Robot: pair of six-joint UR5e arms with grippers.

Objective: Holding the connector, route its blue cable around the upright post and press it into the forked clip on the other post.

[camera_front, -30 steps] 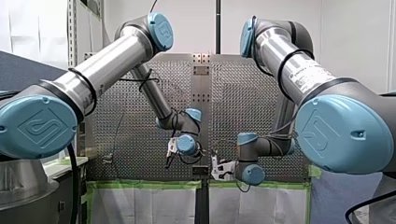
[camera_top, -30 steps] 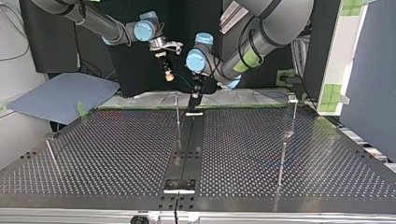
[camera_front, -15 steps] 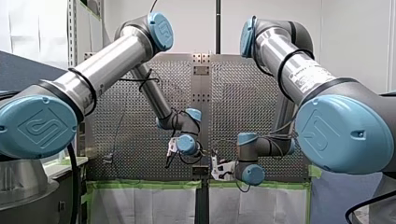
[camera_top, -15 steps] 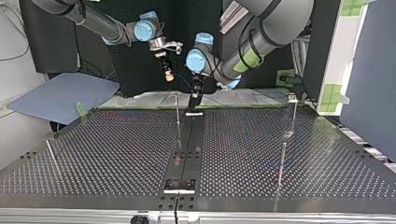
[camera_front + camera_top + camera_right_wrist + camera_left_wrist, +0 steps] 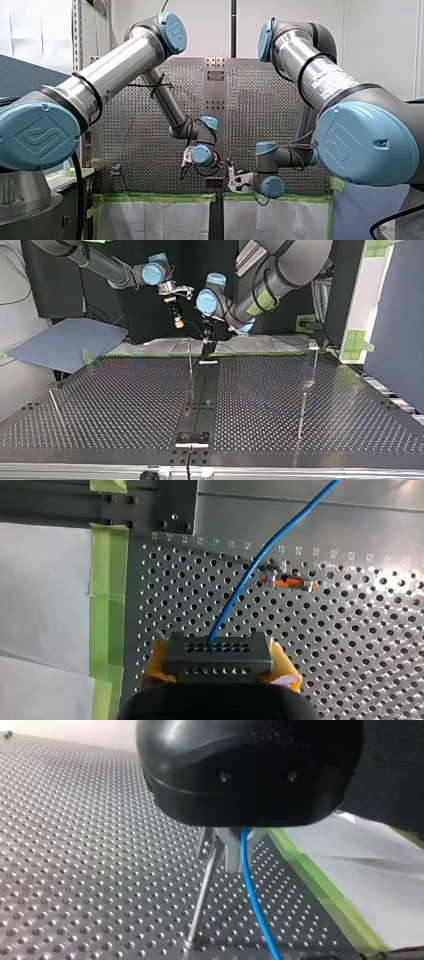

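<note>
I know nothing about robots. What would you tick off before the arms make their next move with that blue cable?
1. Grip on the connector: ok, it sits clamped between the yellow pads of my right gripper.
2. The blue cable joined to the connector: ok.
3. Cable at my left gripper: it hangs down from there. Whether it is gripped: cannot tell.
4. Cable round the post: not ok, it runs beside the post, apart from it.
5. Cable pressed into the clip: cannot tell. It passes close by an orange-tipped piece that may be the clip.
6. Grippers clear of each other: ok, close but apart in the top view.
</note>
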